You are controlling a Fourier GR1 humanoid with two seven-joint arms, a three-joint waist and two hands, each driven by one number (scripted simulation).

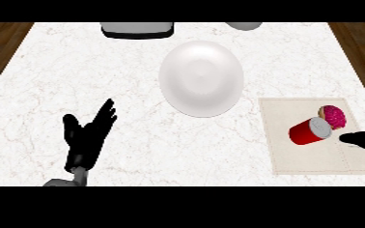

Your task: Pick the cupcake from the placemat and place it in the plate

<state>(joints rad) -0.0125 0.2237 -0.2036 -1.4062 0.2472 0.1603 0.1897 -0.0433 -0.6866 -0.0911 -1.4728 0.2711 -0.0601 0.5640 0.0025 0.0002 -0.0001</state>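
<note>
1. Nearest the lower edge of the head view, the robot's black left hand (87,137) rises from its grey forearm (68,181) over the white marbled counter (85,67), well to the left of the large white round plate (202,78). Its fingers are straight and spread, thumb apart, holding nothing.
2. Right of the plate and a little nearer the viewer lies the pale beige square placemat (310,162).
3. On the placemat's upper right part lies the cupcake with pink frosting, and beside it a red can tipped on its side.
4. Only a black tip of the right hand (354,138) shows at the right edge, over the placemat just beside the cupcake; I cannot tell whether its fingers are open or closed.
5. Beyond the plate, at the counter's far edge, stand a grey and black boxy appliance (137,30) and a grey rounded object (244,25).
</note>
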